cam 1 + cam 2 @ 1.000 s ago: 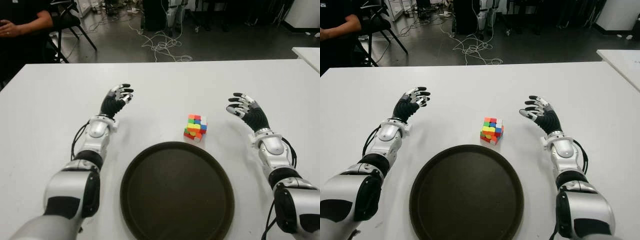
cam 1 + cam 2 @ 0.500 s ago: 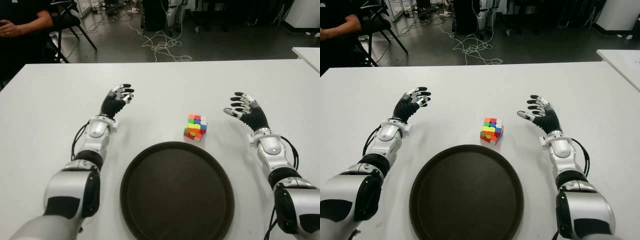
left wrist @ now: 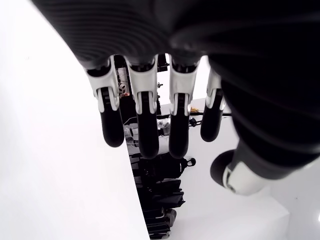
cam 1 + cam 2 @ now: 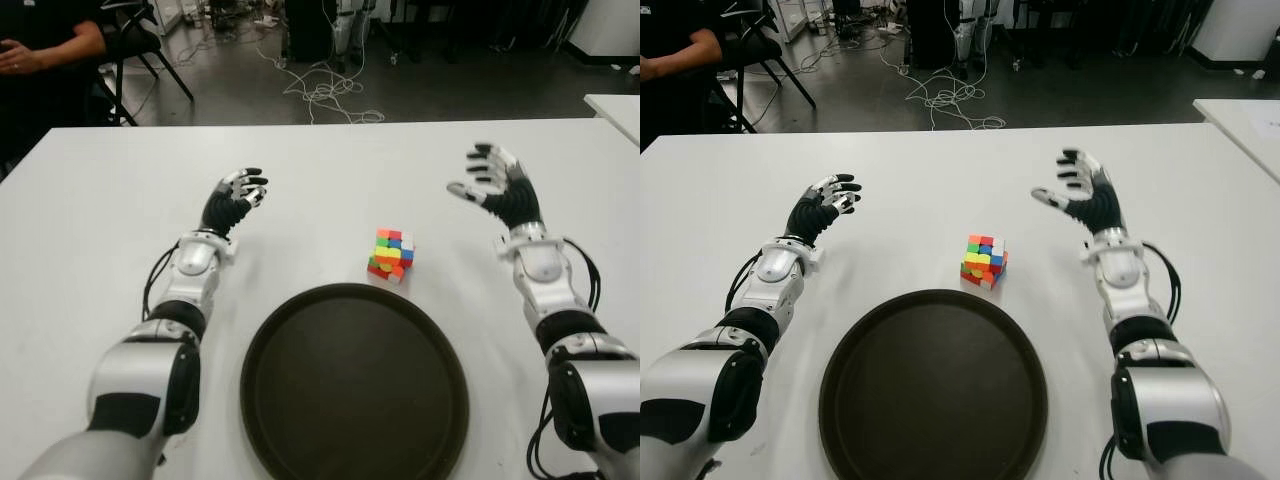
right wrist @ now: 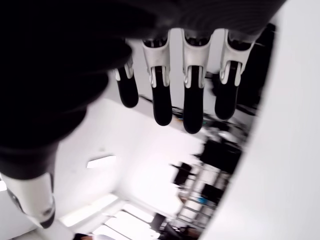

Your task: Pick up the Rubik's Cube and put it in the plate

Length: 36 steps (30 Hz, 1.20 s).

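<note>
The Rubik's Cube (image 4: 391, 255) sits on the white table (image 4: 330, 170), just beyond the far rim of the dark round plate (image 4: 354, 379). My right hand (image 4: 492, 186) is raised above the table to the right of the cube and a little farther back, fingers spread and holding nothing. My left hand (image 4: 237, 193) shows well to the left of the cube, fingers relaxed and empty. Neither wrist view shows the cube; each shows only its own extended fingers (image 5: 193, 100).
A person's arm (image 4: 50, 45) and a black chair (image 4: 140, 40) are beyond the table's far left corner. Cables (image 4: 325, 90) lie on the floor behind the table. Another white table's corner (image 4: 615, 105) is at the right.
My right hand has lifted and moved away from me, now higher and farther back beside the cube. The left hand, cube and plate have not moved.
</note>
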{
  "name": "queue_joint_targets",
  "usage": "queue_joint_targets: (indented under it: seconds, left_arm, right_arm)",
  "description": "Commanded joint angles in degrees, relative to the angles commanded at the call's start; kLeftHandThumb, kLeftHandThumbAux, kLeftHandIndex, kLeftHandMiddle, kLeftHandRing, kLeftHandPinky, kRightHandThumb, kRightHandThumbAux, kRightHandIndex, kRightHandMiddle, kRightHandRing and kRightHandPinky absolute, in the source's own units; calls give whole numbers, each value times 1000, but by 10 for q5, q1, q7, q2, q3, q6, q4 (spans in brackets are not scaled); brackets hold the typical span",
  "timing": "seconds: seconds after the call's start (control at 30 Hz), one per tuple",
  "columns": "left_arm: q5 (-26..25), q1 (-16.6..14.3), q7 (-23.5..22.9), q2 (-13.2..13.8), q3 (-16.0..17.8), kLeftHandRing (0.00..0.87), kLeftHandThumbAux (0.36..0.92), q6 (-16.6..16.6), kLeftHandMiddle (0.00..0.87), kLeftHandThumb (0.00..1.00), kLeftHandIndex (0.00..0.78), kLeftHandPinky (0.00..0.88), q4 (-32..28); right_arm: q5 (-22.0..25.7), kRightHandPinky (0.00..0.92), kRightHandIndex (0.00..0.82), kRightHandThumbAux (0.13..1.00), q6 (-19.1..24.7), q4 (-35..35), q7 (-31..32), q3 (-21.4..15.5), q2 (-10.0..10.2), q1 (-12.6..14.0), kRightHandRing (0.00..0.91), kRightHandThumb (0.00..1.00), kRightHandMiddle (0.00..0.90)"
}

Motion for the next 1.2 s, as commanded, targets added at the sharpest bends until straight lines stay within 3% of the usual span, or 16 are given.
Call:
queue_joint_targets:
  seconds: [0.13,0.3,0.53,0.8,0.97,1.2]
  left_arm:
    - [2,0,3,1,-1,249,664,2,287,34,243,246,0]
    - [3,0,5,2,-3,247,661,3,283,34,238,243,0]
    - [1,1,3,2,-2,254,655,2,288,40,234,244,-1]
    - [-5,0,-4,1,3,258,665,3,290,52,235,243,-1]
    - [1,1,4,2,-1,257,662,1,289,42,238,243,-1]
    - [3,1,4,3,-3,254,665,1,289,45,241,237,0]
  right_arm:
    - [-80,192,196,646,15,-20,-83,55,-3,-14,218,0,216]
    - [-148,176,175,641,30,-45,-144,102,-17,-12,201,0,191]
    - [-220,168,181,636,75,-80,-151,164,-37,4,210,0,208]
    - [-249,185,190,653,144,-138,-46,209,-62,13,222,0,222]
    - [-263,182,188,675,202,-190,60,238,-76,18,212,0,209]
    - [-278,166,186,711,268,-270,159,263,-88,36,192,0,197]
